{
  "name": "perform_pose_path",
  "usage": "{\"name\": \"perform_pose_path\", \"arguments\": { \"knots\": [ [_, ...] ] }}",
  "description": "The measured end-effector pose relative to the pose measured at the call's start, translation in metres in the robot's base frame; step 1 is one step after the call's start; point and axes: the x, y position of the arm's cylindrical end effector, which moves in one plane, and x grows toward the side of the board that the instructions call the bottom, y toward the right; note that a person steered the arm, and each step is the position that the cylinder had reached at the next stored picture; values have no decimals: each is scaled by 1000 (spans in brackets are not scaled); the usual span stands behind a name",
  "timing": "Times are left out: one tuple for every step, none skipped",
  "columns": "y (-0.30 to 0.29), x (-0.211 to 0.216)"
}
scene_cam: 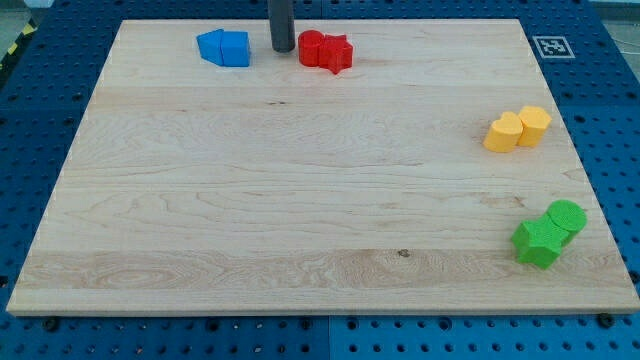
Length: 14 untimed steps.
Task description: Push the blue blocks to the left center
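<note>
blue blocks [223, 47]: two of them jammed together into one clump, sitting just off my tip [282, 50] toward the view's left, close but not touching as far as I can see. That's up by the top edge of the board [300, 200].

which way they lie: the clump's long axis runs left-right, basically in line with the rod, so the tip is on its right end. Good side for shoving it leftward, I'd say, but the left center also means coming down the view, so my guess is the tip needs to get a bit above the clump to angle the push down-left.

how they look: bright blue, chunky, faceted. The left one looks kind of angular, the right one more squared off; can't pin the exact shapes from here.

tip state: no pincer on this thing, just a plain dark rod, so nothing to spread or squeeze. It holds nothing.

red blocks [326, 51]: a pair just on the tip's other side, view's right, about as close as the blue.

yellow blocks [518, 129]: far off to the tip's right and lower, near the right edge.

green blocks [549, 233]: even further, down in the bottom right.
</note>
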Motion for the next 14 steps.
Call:
{"name": "perform_pose_path", "arguments": {
  "knots": [
    [-30, -9],
    [-68, -33],
    [-100, -52],
    [-116, -55],
    [-108, -55],
    [-67, -54],
    [-48, -49],
    [-35, -33],
    [-17, -10],
    [1, 17],
    [1, 33],
    [1, 35],
    [-9, 26],
    [-30, 11]
  ]
}}
